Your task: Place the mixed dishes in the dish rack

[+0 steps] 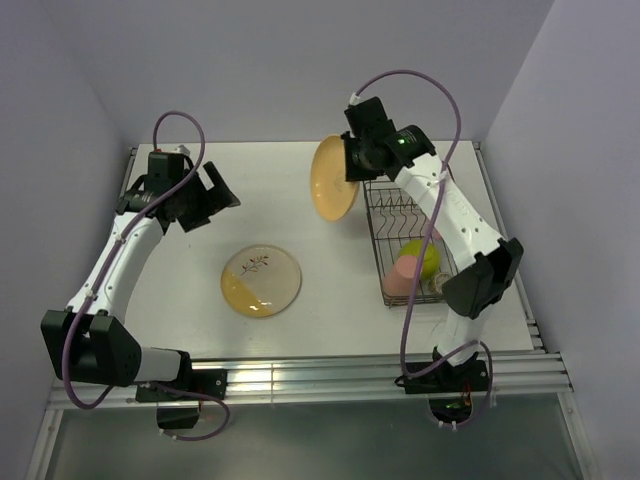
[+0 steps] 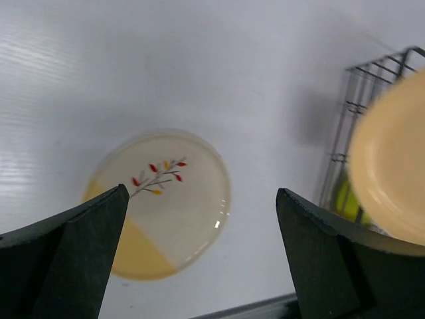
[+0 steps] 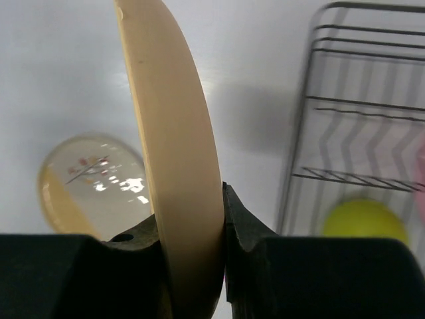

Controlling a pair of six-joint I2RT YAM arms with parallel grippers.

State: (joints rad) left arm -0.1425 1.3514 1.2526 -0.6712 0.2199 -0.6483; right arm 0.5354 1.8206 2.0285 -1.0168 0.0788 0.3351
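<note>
1. right claw (image 3: 192,222) is clenched on the upper right rim of the orange plate (image 3: 172,133). the plate stands on edge in the air, just left of the far-left corner of the dish rack (image 1: 385,215) and not yet over it.
2. left claw (image 2: 200,219) is released, jaws wide, holding nothing. it hangs above the cream-and-yellow plate with twig motif (image 1: 261,280), which lies flat on the counter (image 1: 250,190).
3. lime-green bowl (image 1: 424,258) and pink cup (image 1: 403,280) sit in the near end of the rack. the far zigzag dividers look free.
4. risk a: the grip covers only a small patch of rim. a quick swing or wrist turn could make the plate pivot or slide out and drop.
5. risk b: carried too low, the plate's edge could strike the rack's left wall and shove the rack.
6. risk c: if the plate is not in line with a divider gap, it may ride on the wires and topple when let go.
7. risk d: a drift toward the near end could knock the bowl or cup.
</note>
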